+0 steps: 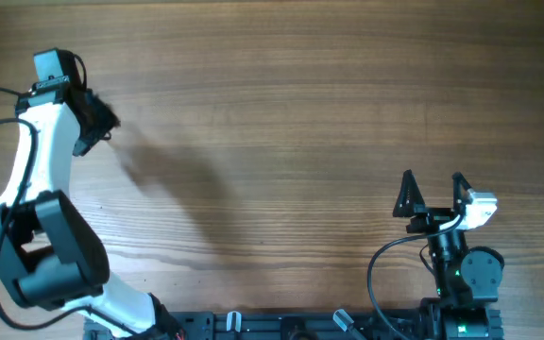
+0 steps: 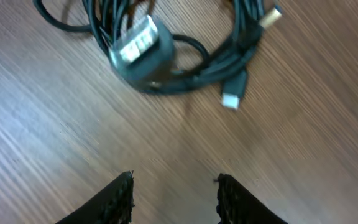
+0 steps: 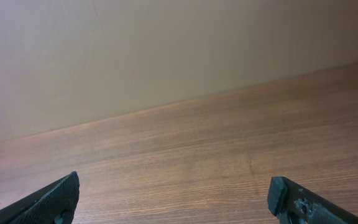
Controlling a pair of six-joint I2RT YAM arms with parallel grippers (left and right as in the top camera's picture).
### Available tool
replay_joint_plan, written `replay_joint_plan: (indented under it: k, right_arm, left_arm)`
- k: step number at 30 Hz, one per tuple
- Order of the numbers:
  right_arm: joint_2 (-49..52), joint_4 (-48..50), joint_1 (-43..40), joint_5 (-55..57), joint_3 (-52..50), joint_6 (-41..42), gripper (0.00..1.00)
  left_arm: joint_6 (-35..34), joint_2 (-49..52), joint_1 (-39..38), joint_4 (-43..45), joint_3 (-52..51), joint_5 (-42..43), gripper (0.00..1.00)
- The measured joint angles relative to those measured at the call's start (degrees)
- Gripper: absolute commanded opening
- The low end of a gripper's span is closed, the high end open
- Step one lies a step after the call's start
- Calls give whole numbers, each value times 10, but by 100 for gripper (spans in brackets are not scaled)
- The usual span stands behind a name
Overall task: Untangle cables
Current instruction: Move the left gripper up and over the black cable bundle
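Left hand (image 2: 174,180) part-open, empty, over bench (image 2: 303,155); cables (image 2: 204,71) bundled just ahead, blurred. Right hand (image 3: 173,186) wide, empty.

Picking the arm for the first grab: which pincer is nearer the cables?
Left. Left pincer hangs just short of the cables; right pincer faces only table, no cables in its view.

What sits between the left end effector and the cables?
Only bare wooden table, in the left wrist view; the left end effector is short of the cables, touching nothing.
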Motion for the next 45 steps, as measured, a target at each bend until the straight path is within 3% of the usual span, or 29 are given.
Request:
replay_joint_plan:
  k: [8,9,10,13,14,21,27,30,37,45]
  right_arm:
    - [0,0,0,0,0,0,100]
    - [0,0,0,0,0,0,100]
    - [0,0,0,0,0,0,100]
    - [0,0,0,0,0,0,100]
    - [0,0,0,0,0,0,100]
    - [0,0,0,0,0,0,100]
    - [1,0,0,0,0,0,100]
    - [1,0,0,0,0,0,100]
    - [1,0,0,0,0,0,100]
    - [1,0,0,0,0,0,100]
  left_arm:
    - [0,77,39,100,-1,-14,61]
    - [0,87,39,115,-1,-14,39]
    - [0,96,39,124,-1,-14,26]
    - [-1,110,38,157,-1,-10,18]
    - [0,112,37,163,-1,-7,4]
    - [46,109,42,157,0,50,4]
    - [63,-22,40,24,-1,344,4]
    - [78,-42,16,-68,-2,397,4]
    - [134,-42,-107,-123,-4,396,4]
    - [90,-42,-230,-123,-4,285,5]
